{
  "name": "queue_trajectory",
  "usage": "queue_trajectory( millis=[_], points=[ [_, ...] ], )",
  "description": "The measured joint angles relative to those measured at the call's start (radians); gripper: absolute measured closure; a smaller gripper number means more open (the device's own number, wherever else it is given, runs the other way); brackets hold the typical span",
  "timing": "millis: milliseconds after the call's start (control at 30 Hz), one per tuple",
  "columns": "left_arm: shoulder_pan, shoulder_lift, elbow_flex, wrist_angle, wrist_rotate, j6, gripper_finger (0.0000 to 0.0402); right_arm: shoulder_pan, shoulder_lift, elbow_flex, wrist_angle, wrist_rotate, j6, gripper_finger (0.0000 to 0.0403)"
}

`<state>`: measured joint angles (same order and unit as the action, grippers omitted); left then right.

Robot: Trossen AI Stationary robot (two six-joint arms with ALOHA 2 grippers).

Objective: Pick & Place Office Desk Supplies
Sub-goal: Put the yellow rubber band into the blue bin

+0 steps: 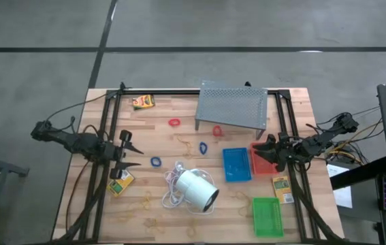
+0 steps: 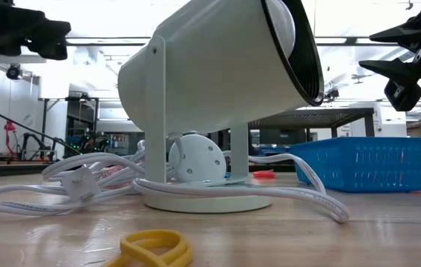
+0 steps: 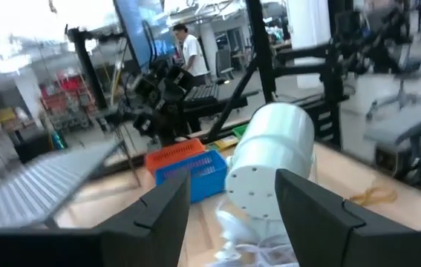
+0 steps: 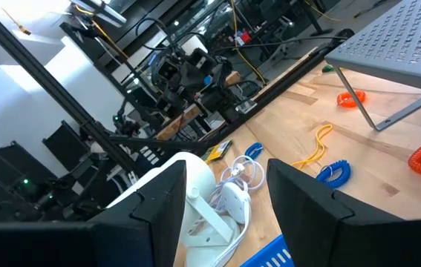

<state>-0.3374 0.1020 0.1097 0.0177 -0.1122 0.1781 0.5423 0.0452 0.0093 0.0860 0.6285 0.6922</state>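
In the high view my left gripper (image 1: 129, 151) is open, hovering near the table's left side beside a blue loop (image 1: 155, 162) and above a yellow box (image 1: 120, 182). My right gripper (image 1: 266, 151) is open over the red tray (image 1: 263, 163), next to the blue tray (image 1: 236, 165). The green tray (image 1: 267, 216) lies by the near edge. Red loops (image 1: 174, 123) (image 1: 217, 130), another blue loop (image 1: 203, 146) and tan rubber bands (image 1: 182, 141) lie flat on the wood. Two more yellow boxes (image 1: 143, 101) (image 1: 282, 188) rest on the table. In the low view the right gripper (image 2: 407, 52) hangs clear above the blue tray (image 2: 370, 163).
A big white cylinder (image 1: 197, 190) with white cord (image 1: 173, 180) lies in the middle near the front. The grey perforated stand (image 1: 232, 106) sits at the far side. Black frame rails (image 1: 104, 129) (image 1: 289, 129) run along both sides. A person (image 3: 191, 52) stands in the room beyond.
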Motion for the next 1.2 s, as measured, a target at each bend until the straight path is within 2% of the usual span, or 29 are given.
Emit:
queue_trajectory(
  millis=[100, 233, 400, 533, 700, 833, 1033, 1200],
  points=[
    [0.0, 0.001, 0.002, -0.004, -0.079, -0.167, 0.0199, 0.0, 0.0, 0.0, 0.0, 0.0, 0.0, 0.0218],
    [0.0, 0.056, 0.005, -0.055, -0.177, -0.217, 0.0199, 0.001, 0.0, 0.0, 0.0, 0.0, 0.0, 0.0218],
    [-0.001, 0.17, 0.087, -0.101, -0.173, -0.244, 0.0199, 0.001, 0.0, 0.0, 0.0, 0.0, 0.0, 0.0218],
    [-0.002, 0.299, 0.186, -0.174, -0.169, -0.325, 0.0199, 0.001, 0.0, 0.0, 0.0, 0.0, 0.0, 0.0218],
    [-0.002, 0.53, 0.252, -0.129, -0.209, -0.352, 0.0199, 0.001, 0.0, 0.0, 0.0, 0.0, 0.0, 0.0218],
    [-0.002, 0.712, 0.379, -0.161, -0.202, -0.378, 0.0199, 0.001, 0.0, 0.0, 0.0, 0.0, 0.0, 0.0218],
    [-0.046, 0.964, 0.649, -0.41, -0.232, -0.453, 0.0199, 0.001, 0.001, 0.0, 0.0, 0.0, 0.0, 0.0218],
    [-0.118, 1.112, 0.806, -0.665, -0.303, -0.628, 0.0199, 0.001, 0.001, 0.0, 0.0, 0.0, 0.0, 0.0218]
  ],
)
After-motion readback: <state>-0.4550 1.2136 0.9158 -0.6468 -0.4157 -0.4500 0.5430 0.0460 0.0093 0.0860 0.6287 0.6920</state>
